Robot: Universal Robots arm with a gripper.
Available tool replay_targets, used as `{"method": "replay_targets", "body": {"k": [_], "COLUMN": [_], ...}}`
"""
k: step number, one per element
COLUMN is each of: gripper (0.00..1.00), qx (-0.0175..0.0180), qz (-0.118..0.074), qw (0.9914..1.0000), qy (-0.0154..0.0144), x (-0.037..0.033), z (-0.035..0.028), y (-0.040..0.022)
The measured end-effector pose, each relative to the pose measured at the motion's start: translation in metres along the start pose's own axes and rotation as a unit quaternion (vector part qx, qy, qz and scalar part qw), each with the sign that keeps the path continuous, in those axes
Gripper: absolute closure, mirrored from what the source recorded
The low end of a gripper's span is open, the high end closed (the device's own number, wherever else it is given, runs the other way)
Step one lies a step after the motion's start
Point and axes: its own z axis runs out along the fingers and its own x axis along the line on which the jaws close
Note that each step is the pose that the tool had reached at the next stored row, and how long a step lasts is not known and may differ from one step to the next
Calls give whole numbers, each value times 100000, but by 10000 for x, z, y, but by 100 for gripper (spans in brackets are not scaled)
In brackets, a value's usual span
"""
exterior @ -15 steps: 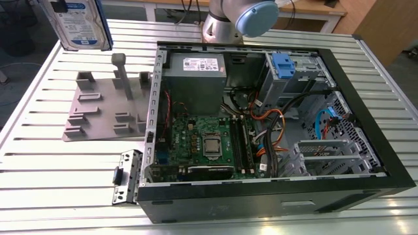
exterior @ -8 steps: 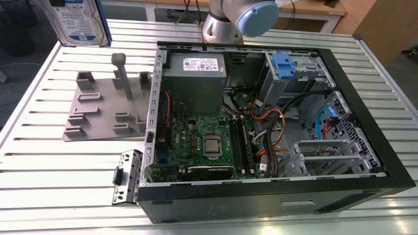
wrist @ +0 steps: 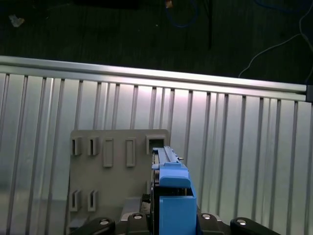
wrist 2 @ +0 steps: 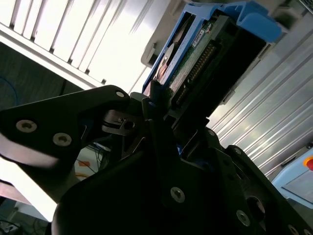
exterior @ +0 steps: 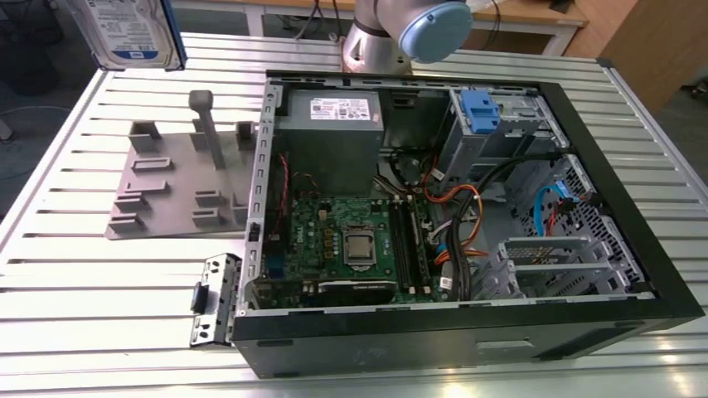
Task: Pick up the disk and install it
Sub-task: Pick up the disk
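Gripper [wrist 2: 168,112] clenched on the disk [wrist 2: 205,54] in the second wrist view; exterior view shows its label [exterior: 124,29], up over the grey rack [exterior: 177,186].

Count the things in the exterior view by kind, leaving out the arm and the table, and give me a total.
Disk: 1
Grey slotted plate: 1
Open computer case: 1
Metal bracket: 1
Total: 4
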Motion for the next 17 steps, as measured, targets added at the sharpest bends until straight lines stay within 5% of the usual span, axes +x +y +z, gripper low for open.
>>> {"method": "replay_targets", "body": {"k": [17], "gripper": [64], "qx": [11], "qz": [-2], "qw": [100000], "qy": [-84], "x": [-11], "z": [-308], "y": [7]}}
